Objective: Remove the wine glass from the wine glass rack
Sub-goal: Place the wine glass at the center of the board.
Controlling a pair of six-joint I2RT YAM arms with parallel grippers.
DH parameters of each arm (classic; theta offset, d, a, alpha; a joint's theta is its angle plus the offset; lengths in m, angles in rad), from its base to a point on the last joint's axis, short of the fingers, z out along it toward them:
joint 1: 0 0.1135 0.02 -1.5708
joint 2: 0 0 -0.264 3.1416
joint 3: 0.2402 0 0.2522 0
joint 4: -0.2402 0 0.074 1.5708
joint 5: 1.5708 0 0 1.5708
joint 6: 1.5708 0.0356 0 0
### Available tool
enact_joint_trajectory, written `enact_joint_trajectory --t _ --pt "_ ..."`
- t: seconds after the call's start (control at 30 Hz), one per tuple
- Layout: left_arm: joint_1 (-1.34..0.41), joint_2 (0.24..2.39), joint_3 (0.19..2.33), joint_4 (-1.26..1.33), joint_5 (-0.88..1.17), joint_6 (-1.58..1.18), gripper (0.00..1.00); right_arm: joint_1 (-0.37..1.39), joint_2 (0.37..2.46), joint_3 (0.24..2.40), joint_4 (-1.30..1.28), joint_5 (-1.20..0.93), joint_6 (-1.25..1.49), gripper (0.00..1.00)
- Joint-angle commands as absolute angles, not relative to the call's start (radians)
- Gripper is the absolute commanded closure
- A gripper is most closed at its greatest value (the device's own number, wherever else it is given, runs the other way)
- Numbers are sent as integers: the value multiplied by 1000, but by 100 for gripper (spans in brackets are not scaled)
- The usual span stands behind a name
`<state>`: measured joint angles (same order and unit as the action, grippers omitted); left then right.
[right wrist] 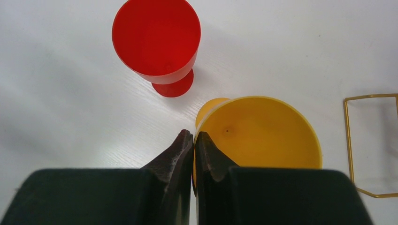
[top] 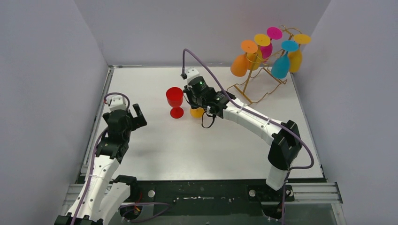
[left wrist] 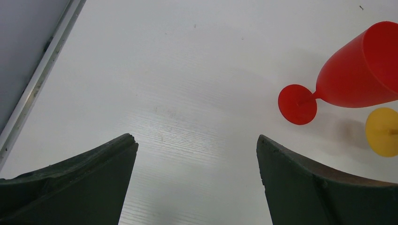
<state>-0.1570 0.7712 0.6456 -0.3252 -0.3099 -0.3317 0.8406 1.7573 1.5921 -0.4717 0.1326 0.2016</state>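
- We see a white table (top: 155,150) with a metal rail along its left edge.
- A red wine glass (top: 174,99) stands upright on its foot near the table's middle.
- Just beside it is a yellow wine glass (top: 197,112), mouth up; we cannot tell whether its foot touches the surface.
- The gold wine glass rack (top: 251,82) stands at the far right corner.

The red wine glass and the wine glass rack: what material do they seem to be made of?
Red wine glass: probably plastic, opaque, smooth, soft sheen; nothing shows through its wall. Wine glass rack: probably metal wire, gold-coloured finish; it is thin, with sharp bends.
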Motion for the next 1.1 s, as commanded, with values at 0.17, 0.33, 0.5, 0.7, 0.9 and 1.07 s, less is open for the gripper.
enact_joint_trajectory --t 0.17,0.33,0.5,0.7,0.9,1.07 --pt "-155 757 653 -313 -341 -321 3 797 1812 1687 -452 198 262 100" --pt "-159 749 653 -320 -348 -321 3 769 1846 1697 -445 185 266 100" --pt "-161 741 648 -316 -350 -319 3 758 1891 1734 -454 161 273 100" --pt "-161 739 646 -308 -347 -315 3 758 1953 1801 -475 130 269 100" --pt "-162 737 642 -309 -347 -312 3 759 2015 1864 -511 121 268 100" --pt "-162 738 643 -307 -341 -311 3 760 2058 1911 -538 105 264 97"
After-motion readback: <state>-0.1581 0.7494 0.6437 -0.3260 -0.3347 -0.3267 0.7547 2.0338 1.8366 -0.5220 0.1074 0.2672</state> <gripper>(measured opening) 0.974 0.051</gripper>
